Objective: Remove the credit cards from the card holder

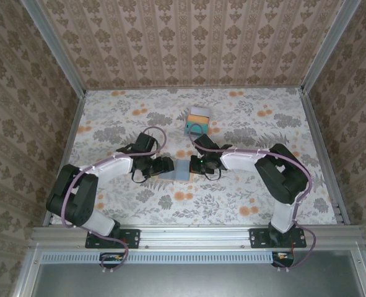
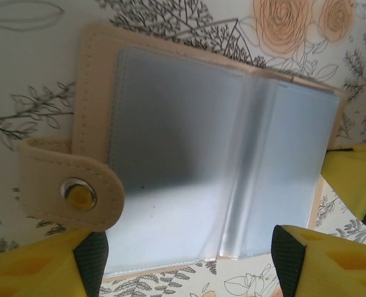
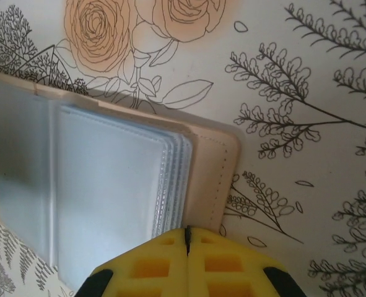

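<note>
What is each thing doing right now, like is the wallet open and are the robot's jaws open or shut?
Card holder: lying open and flat, sleeves look empty.
Snap tab: unfastened.
Credit cards: out, stacked beyond the holder.
Left gripper: jaws wide open, over the holder's edge.
Right gripper: jaws shut, at the holder's edge.

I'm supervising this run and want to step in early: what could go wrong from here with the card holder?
1. The right pincer is shut at the card holder's edge by its layered clear sleeves; lifting may drag the whole holder.
2. The left pincer stands open over it, the snap tab beside one finger; closing could catch the tab.
</note>
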